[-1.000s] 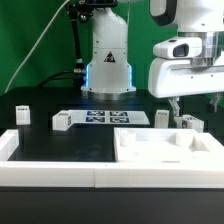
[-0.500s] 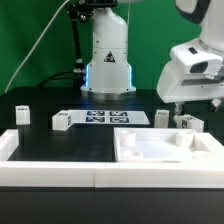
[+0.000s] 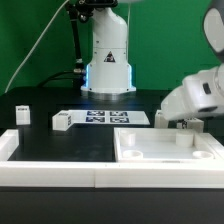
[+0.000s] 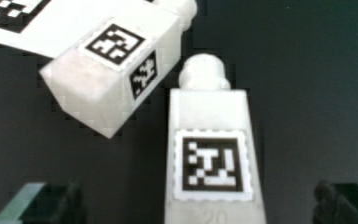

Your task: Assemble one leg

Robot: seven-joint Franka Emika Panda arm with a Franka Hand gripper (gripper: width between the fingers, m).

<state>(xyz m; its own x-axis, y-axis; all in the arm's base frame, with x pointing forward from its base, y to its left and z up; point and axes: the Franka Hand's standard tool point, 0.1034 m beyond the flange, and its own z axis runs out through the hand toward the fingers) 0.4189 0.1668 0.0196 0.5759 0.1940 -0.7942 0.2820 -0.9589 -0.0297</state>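
In the wrist view a white leg [image 4: 211, 150] with a square tag and a rounded peg end lies on the black table, straight between my two dark fingertips [image 4: 43, 203]. My gripper [image 4: 197, 208] is open and wide of the leg on both sides, not touching it. A second tagged leg [image 4: 108, 72] lies slanted right beside it, nearly touching. In the exterior view my gripper [image 3: 184, 122] is low at the right, behind the tabletop piece [image 3: 170, 152], and the hand hides the legs there.
Two more legs [image 3: 22, 114] [image 3: 62, 121] lie at the exterior view's left. The marker board [image 3: 105, 118] lies at mid-table. The robot base [image 3: 107, 60] stands behind. A white rim [image 3: 50, 172] runs along the front edge.
The arm has come down and leaned toward the exterior view's right, bringing the gripper low over the legs behind the tabletop piece.
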